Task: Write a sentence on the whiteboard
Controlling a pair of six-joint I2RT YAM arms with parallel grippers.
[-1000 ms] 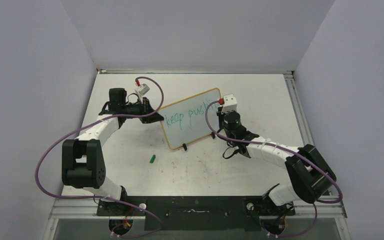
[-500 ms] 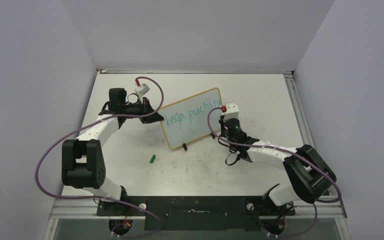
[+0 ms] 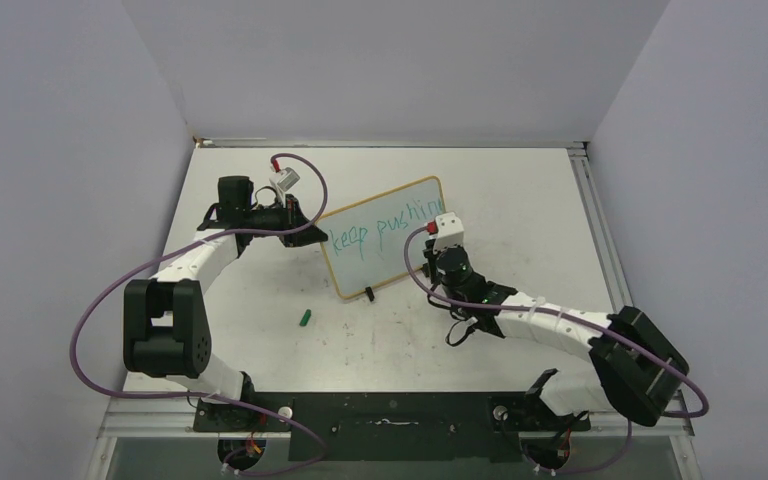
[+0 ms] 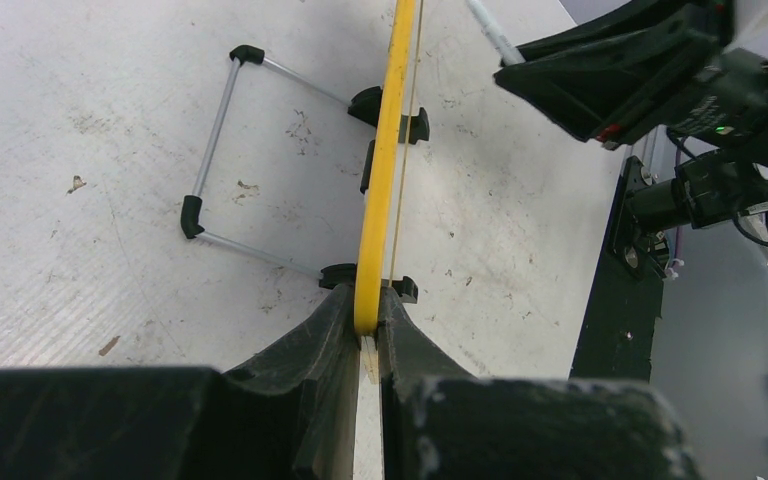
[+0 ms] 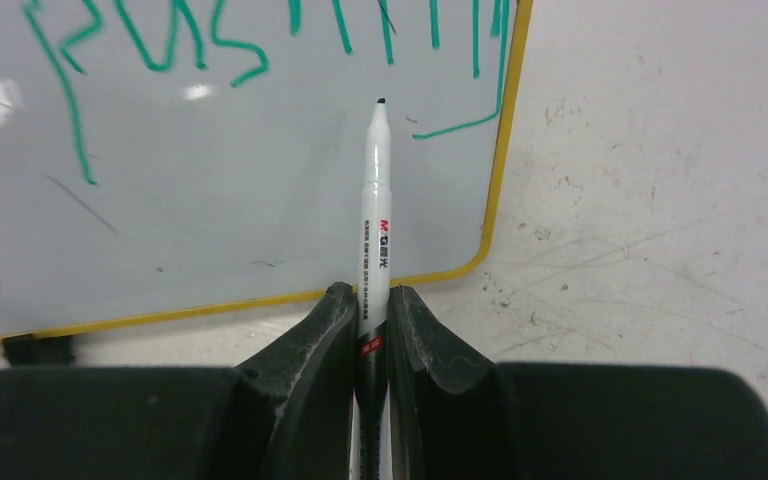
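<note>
The whiteboard (image 3: 380, 245) stands tilted on its black clip feet (image 3: 369, 294), yellow-framed. One line of the sentence (image 3: 388, 226), in teal, reads "keep pushing"; the board below it is blank. My left gripper (image 3: 310, 233) is shut on the board's left edge, and its fingers (image 4: 340, 330) clamp the yellow frame (image 4: 385, 150). My right gripper (image 3: 440, 258) is shut on a white marker (image 5: 374, 230). The marker tip (image 5: 380, 102) points at the board (image 5: 210, 200) just below the last letters (image 5: 440, 30). I cannot tell if it touches.
A green marker cap (image 3: 304, 318) lies on the table in front of the board's left end. A wire stand (image 4: 222, 150) sticks out behind the board. The table's back and right edges carry metal rails (image 3: 600, 230). Cables loop off both arms.
My right gripper has come down and left from the board's upper right corner to its lower right part. The line has grown from "keep pushi" to "keep pushing". The left arm is unchanged.
</note>
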